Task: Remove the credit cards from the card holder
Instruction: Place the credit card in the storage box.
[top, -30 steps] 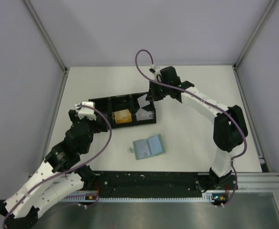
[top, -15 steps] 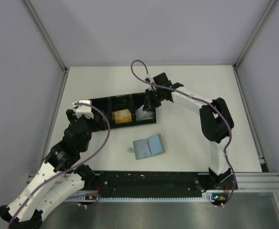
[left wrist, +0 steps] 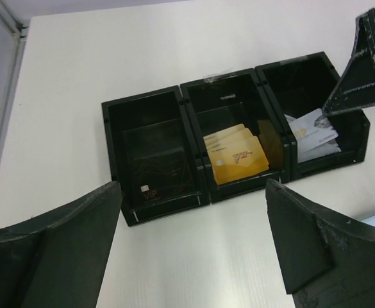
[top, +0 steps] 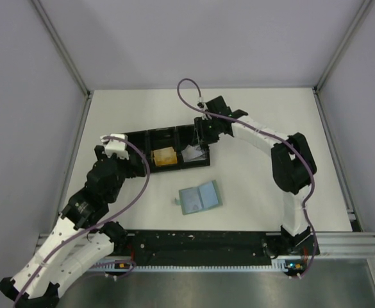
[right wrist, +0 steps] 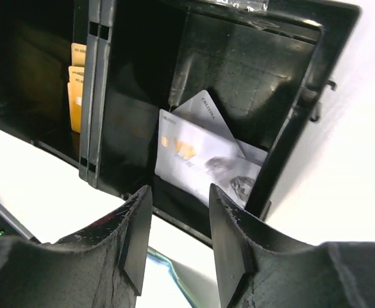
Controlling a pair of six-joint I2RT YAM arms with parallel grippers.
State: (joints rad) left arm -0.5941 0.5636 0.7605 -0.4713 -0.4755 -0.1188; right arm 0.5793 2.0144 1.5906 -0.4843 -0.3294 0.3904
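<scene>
The pale blue card holder [top: 199, 197] lies open and flat on the table, apart from both grippers. Its blue-edged corner shows between the right fingers in the right wrist view [right wrist: 168, 282]. Silvery-grey credit cards [right wrist: 200, 157] lie in the right compartment of a black tray [top: 136, 138]. Gold-orange cards [left wrist: 238, 157] lie in the middle compartment. My right gripper [top: 200, 142] hovers over the right compartment, open and empty [right wrist: 177, 240]. My left gripper [left wrist: 190, 256] is wide open and empty above the tray's left end [top: 131, 172].
The tray's left compartment holds a dark card marked VIP [left wrist: 150, 192]. The right gripper's finger [left wrist: 363, 74] reaches over the tray's right end. White walls with metal posts [top: 62, 51] close in the table on three sides.
The right arm has folded in and lowered over the tray's right compartment. The silvery card seen by its fingers a second ago now lies in that compartment. The left arm shifted slightly.
</scene>
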